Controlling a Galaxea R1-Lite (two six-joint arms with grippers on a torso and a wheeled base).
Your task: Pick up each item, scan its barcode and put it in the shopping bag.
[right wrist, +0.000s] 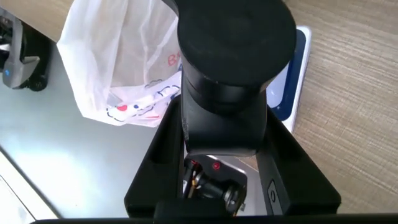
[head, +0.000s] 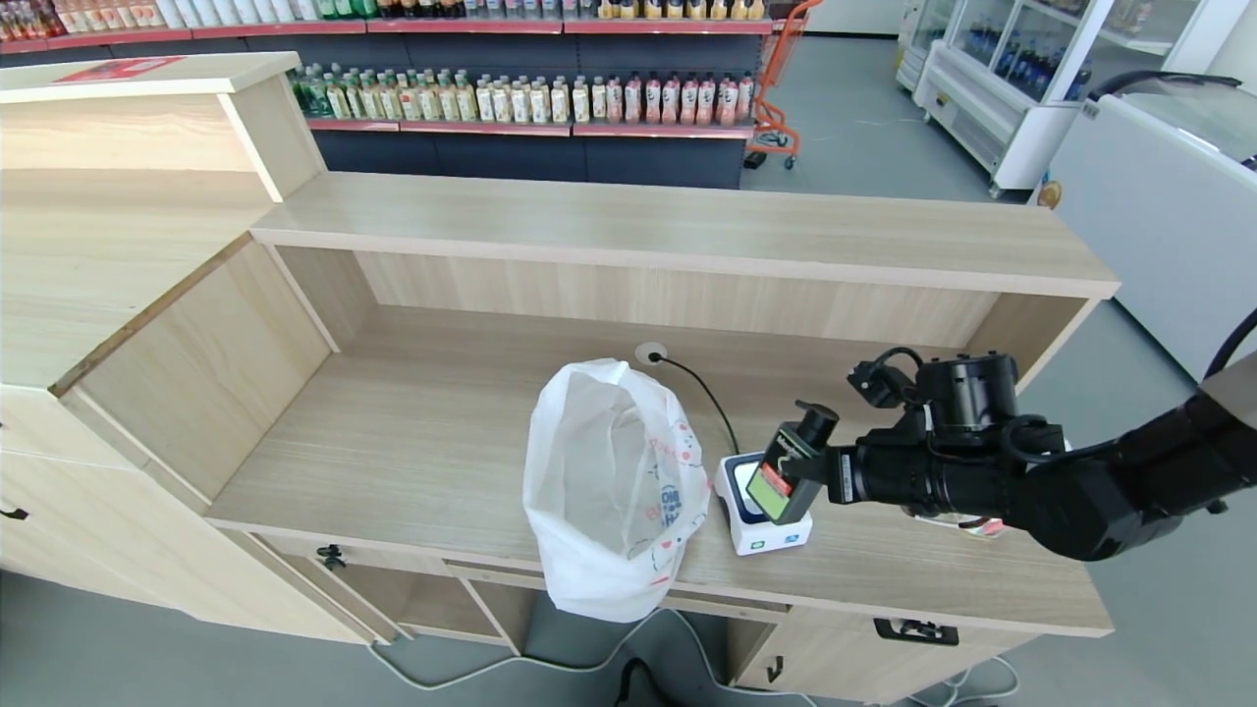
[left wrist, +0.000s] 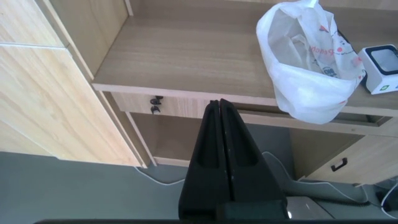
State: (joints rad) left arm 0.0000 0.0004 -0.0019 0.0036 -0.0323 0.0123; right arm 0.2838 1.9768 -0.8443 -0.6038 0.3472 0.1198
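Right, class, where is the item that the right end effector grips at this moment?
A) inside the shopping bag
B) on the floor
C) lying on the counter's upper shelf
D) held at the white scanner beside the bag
D: the right end effector is shut on the dark-capped item, holding it just over the white scanner, which stands next to the shopping bag.

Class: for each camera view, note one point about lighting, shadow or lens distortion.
Head view: soft, even light; shopping bag casts little shadow on the counter. Left wrist view: the shut left gripper is a dark silhouette. Right wrist view: the held item looms near the lens, hiding much of the scanner.
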